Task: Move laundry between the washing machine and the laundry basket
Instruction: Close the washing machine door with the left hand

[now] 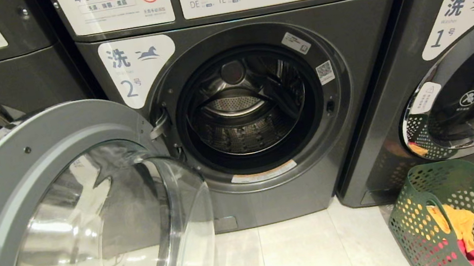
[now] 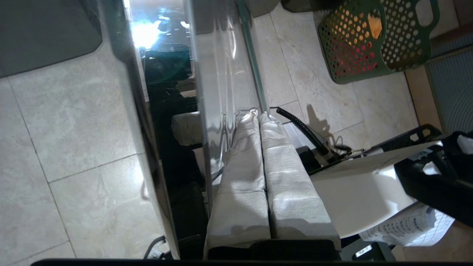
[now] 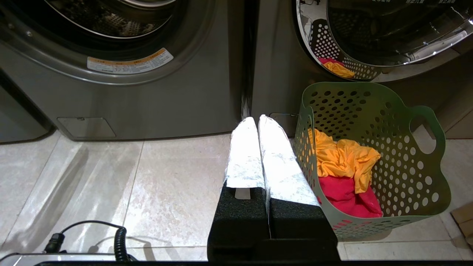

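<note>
1. The dark grey front-loading washing machine (image 1: 262,115) stands with its round chrome-rimmed glass door (image 1: 81,222) swung wide to the robot's left; the perforated steel drum (image 1: 242,118) looks empty, as far as its visible part shows.
2. The laundry, a mustard yellow-orange cloth garment (image 3: 343,157) lying on a bright red-pink one (image 3: 347,195), sits in the green perforated plastic laundry basket (image 3: 417,177) on the pale tiled floor (image 1: 302,254), in front of the neighbouring machine (image 1: 460,85). No white garment shows.
3. My judgement: the door is open, but no garment is in the drum, so if loading is meant, every transfer is left to do.
4. The left gripper (image 2: 255,115) has its cloth-wrapped fingers pressed together on nothing, close beside the open door's glass edge.
5. The right gripper (image 3: 257,120) is likewise closed and empty, held back from the basket, pointing nearly level toward the gap between the machines.
6. Writing: the open machine's white label (image 1: 138,68) reads "洗" and a blue "2号" with a horse mark; the neighbour's reads "洗", "1号". A panel sticker (image 1: 114,1) says "本机自动添加"; QR codes flank the green display.
</note>
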